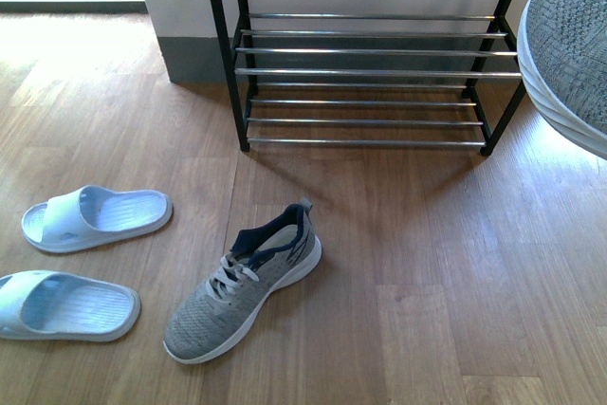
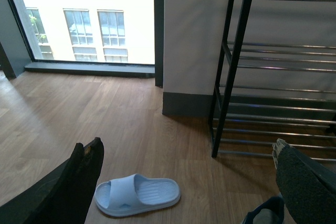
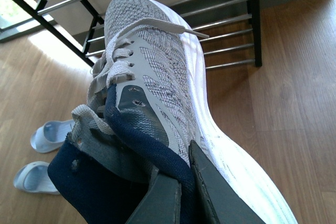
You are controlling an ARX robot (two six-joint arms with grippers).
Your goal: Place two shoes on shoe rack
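Note:
One grey sneaker (image 1: pixel 248 284) with a white sole and navy collar lies on the wood floor in front of the shoe rack (image 1: pixel 365 52), toe toward me. The other grey sneaker (image 3: pixel 157 77) hangs in the air, my right gripper (image 3: pixel 181 174) shut on its navy collar; its toe (image 1: pixel 569 45) shows at the right edge of the front view, level with the rack. My left gripper (image 2: pixel 184 182) is open, well above the floor, with nothing between its fingers (image 2: pixel 84 177). The rack's tiers hold nothing.
Two pale blue slides (image 1: pixel 95 218) (image 1: pixel 64 305) lie on the floor at the left. A white wall with a grey skirting (image 1: pixel 194 59) stands behind the rack. A large window (image 2: pixel 84 14) is further left.

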